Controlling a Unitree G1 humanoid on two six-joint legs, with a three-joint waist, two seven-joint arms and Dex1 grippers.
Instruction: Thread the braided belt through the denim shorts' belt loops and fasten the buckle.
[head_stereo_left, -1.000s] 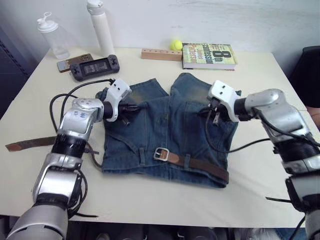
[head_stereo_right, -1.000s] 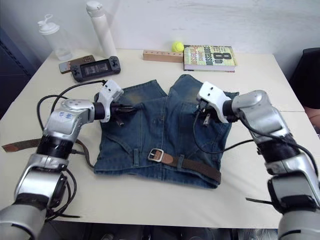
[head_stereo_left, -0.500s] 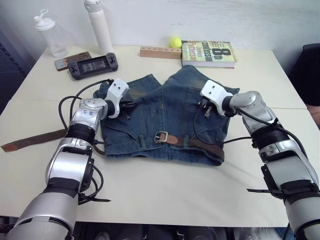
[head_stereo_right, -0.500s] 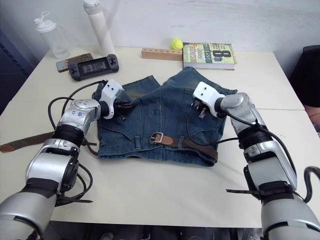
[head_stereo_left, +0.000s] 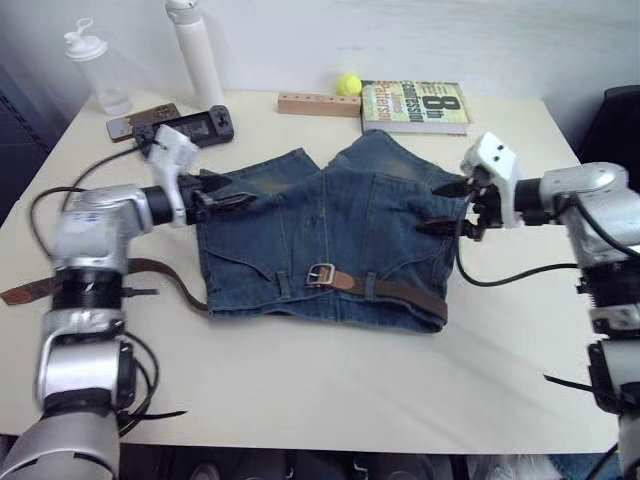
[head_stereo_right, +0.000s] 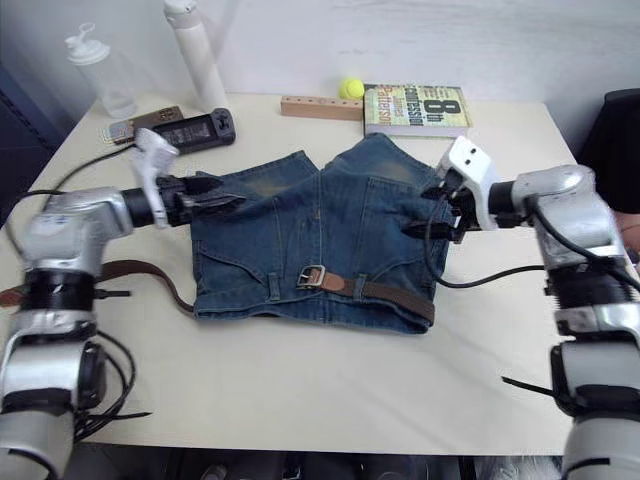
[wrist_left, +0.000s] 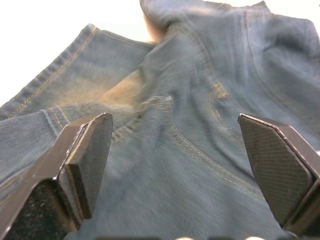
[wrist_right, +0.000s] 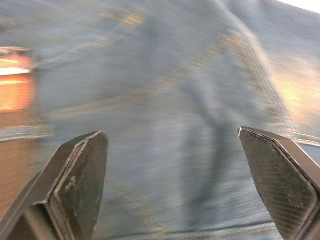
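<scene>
Left arm: reaches in from the robot's left, forearm roughly level; left gripper (head_stereo_left: 228, 190) points sideways over the shorts' left edge, fingers spread wide, holding nothing.
Right arm: elbow bent, forearm level; right gripper (head_stereo_left: 440, 208) points inward over the shorts' right edge, fingers wide apart, empty.
Shorts (head_stereo_left: 330, 230): flat in the middle of the table (head_stereo_left: 330, 380), waistband toward the robot.
Belt (head_stereo_left: 400, 294): lies along the waistband, its far end trailing off to the left on the table.
Buckle (head_stereo_left: 321, 275): on the waistband near its middle.
Belt loops (head_stereo_left: 286, 284): one just left of the buckle.
</scene>
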